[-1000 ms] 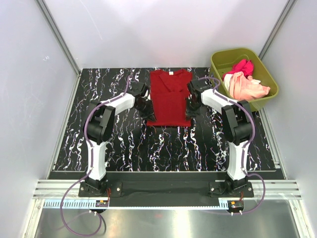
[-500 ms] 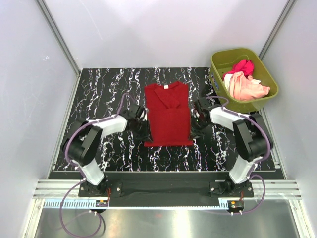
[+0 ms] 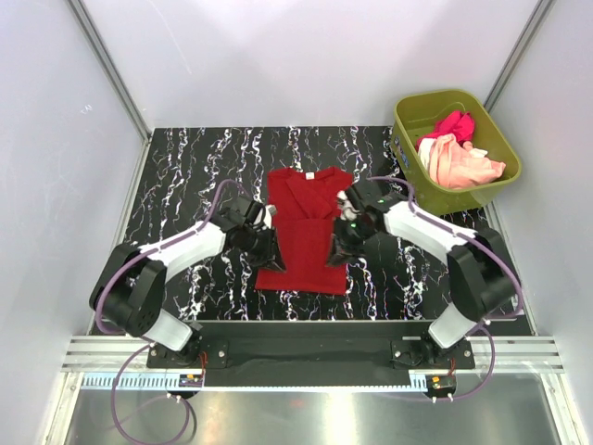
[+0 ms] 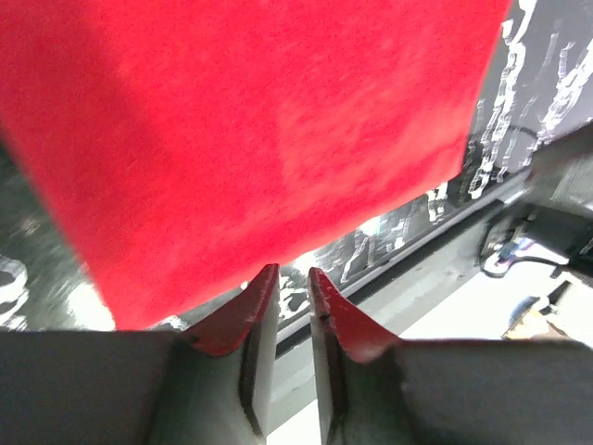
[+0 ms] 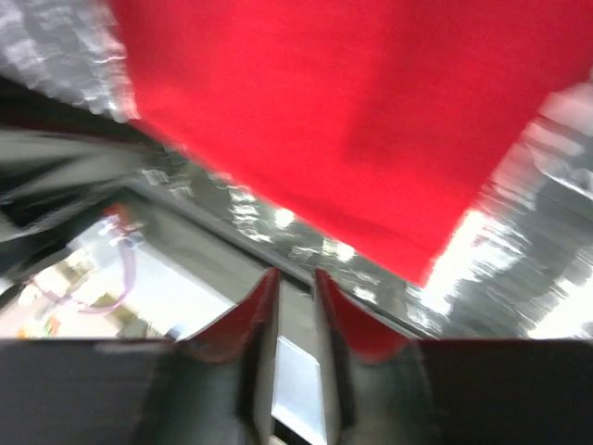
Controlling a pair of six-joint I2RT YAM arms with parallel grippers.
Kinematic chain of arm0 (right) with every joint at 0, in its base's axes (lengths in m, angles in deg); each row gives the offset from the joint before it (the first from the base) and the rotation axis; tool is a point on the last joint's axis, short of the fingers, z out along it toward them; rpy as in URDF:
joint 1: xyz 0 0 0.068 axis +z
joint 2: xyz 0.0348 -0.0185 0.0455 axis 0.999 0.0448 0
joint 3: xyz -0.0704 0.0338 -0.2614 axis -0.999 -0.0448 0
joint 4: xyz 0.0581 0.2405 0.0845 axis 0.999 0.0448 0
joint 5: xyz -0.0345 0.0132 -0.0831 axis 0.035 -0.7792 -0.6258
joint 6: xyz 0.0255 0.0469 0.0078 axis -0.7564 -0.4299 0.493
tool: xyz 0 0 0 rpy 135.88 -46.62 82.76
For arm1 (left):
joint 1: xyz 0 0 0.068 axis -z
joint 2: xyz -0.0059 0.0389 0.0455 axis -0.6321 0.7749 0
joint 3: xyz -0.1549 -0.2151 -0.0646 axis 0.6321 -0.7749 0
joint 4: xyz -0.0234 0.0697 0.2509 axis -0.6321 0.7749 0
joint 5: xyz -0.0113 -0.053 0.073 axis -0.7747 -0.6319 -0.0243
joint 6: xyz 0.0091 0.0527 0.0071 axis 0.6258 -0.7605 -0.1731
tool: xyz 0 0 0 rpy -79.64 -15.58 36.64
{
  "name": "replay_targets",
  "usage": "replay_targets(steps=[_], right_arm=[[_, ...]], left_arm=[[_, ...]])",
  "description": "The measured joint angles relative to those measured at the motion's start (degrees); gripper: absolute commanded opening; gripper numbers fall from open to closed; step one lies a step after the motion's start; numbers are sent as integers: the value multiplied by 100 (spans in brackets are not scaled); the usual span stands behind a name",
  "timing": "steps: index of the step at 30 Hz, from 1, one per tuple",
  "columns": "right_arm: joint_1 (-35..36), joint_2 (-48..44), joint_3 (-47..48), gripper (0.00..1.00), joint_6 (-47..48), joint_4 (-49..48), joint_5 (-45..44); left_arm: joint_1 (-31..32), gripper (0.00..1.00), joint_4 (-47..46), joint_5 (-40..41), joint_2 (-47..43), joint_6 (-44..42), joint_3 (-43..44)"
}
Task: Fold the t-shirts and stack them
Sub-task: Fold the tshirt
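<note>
The deep red t-shirt [image 3: 304, 222] lies flat on the black marbled table [image 3: 185, 167], its sides folded in and its collar away from the arms. My left gripper [image 3: 267, 248] is low at its left edge near the hem. My right gripper [image 3: 335, 252] is at its right edge, over the cloth. In the left wrist view the jaws [image 4: 292, 271] stand a narrow gap apart with nothing between them, and the red t-shirt [image 4: 259, 139] is just beyond the tips. The right jaws [image 5: 296, 272] are also slightly apart and empty, below the red t-shirt [image 5: 343, 120].
An olive-green tub [image 3: 500, 139] stands at the back right, holding the magenta-pink t-shirt [image 3: 454, 123] and the pale peach t-shirt [image 3: 459, 162]. Aluminium posts and white walls close in the table. A metal rail [image 3: 306, 357] runs along the near edge.
The red t-shirt has slid toward the near edge, with both grippers moving nearer alongside it. The right gripper has shifted inward over the cloth and its jaws have parted.
</note>
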Motion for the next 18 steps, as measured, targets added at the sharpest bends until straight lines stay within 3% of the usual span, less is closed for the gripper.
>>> replay_targets(steps=[7, 18], right_arm=[[581, 1150, 422, 7, -393, -916, 1255], [1005, 2273, 446, 0, -387, -1279, 2074]], left_arm=[[7, 16, -162, -111, 400, 256, -251], [-31, 12, -247, -92, 590, 426, -597]])
